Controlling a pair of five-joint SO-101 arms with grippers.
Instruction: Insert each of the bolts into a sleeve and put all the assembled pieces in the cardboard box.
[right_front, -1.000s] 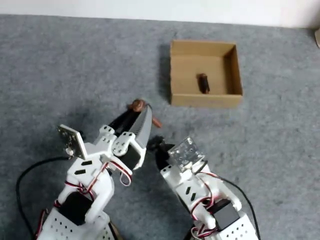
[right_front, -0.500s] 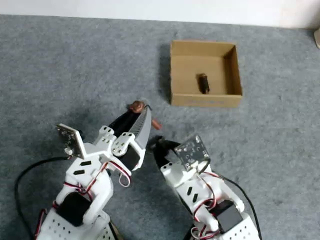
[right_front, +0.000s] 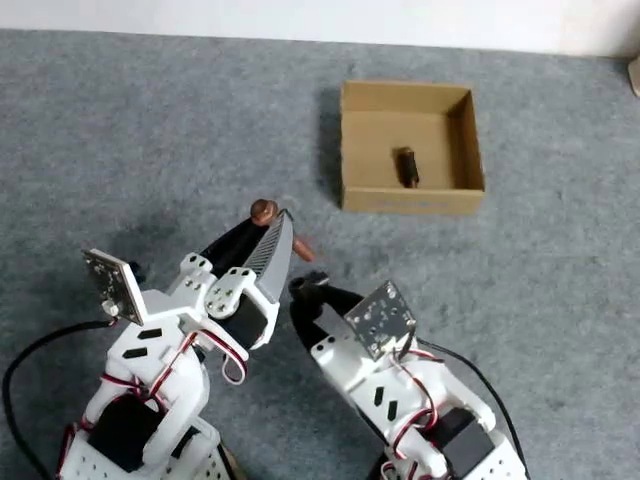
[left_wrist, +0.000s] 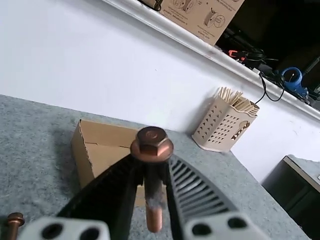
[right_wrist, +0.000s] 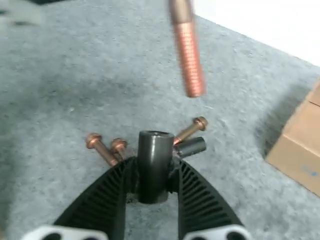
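My left gripper (right_front: 275, 222) (left_wrist: 152, 187) is shut on a copper bolt (right_front: 264, 211) (left_wrist: 151, 150), which hangs head up and shaft down above the carpet. Just in front of and below it, my right gripper (right_front: 306, 288) (right_wrist: 153, 175) is shut on a dark sleeve (right_wrist: 153, 162), upright with its open end up. In the right wrist view the held bolt's threaded shaft (right_wrist: 187, 55) hangs above the sleeve, slightly off to one side and apart from it. The cardboard box (right_front: 405, 200) (left_wrist: 95, 150) lies beyond, with one assembled piece (right_front: 407, 167) in it.
Loose bolts (right_wrist: 100, 147) (right_wrist: 119, 146) (right_wrist: 190, 128) and a second dark sleeve (right_wrist: 191, 146) lie on the grey carpet just past the held sleeve. The held bolt's shaft shows between the grippers. A holder of sticks (left_wrist: 225, 122) stands by the white wall.
The left arm shifted slightly to the left, carrying the bolt with it. The right gripper rose with its sleeve, closer under the bolt.
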